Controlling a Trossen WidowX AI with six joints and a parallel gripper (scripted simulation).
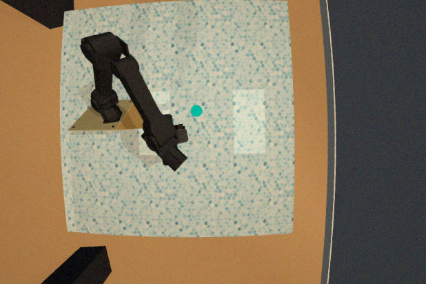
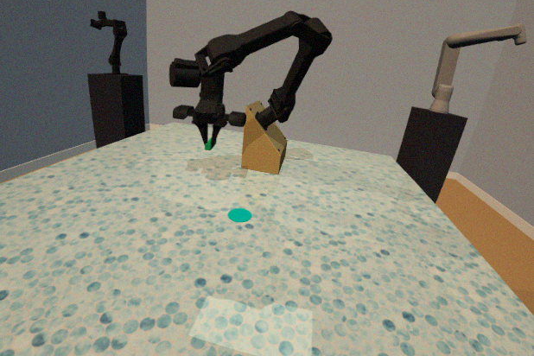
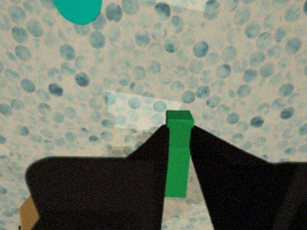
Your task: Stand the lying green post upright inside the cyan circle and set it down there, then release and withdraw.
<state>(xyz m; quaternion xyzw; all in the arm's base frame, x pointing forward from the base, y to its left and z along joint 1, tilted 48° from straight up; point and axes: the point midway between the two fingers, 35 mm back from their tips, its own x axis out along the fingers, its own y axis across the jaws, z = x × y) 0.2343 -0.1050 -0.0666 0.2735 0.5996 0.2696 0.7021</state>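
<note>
The gripper [image 2: 209, 143] [image 3: 179, 129] is shut on the green post [image 2: 208, 146] [image 3: 177, 165] and holds it above the table. In the wrist view the post runs lengthwise between the black fingers, with its darker end face just past the fingertips. In the exterior view only a small part of it shows below the fingertips; its exact tilt is hard to tell. In the top view the arm hides the fingers and the post. The cyan circle [image 1: 196, 111] [image 2: 239, 215] [image 3: 79, 9] lies flat on the table, off to one side of the gripper, with nothing standing on it.
The arm's wooden base block [image 1: 83, 125] [image 2: 261, 155] [image 3: 29, 214] stands close to the gripper. The speckled table top [image 1: 207, 198] [image 2: 151, 292] carries pale light patches. Two other arms stand on dark pedestals [image 2: 116, 106] [image 2: 432, 149] beyond the table.
</note>
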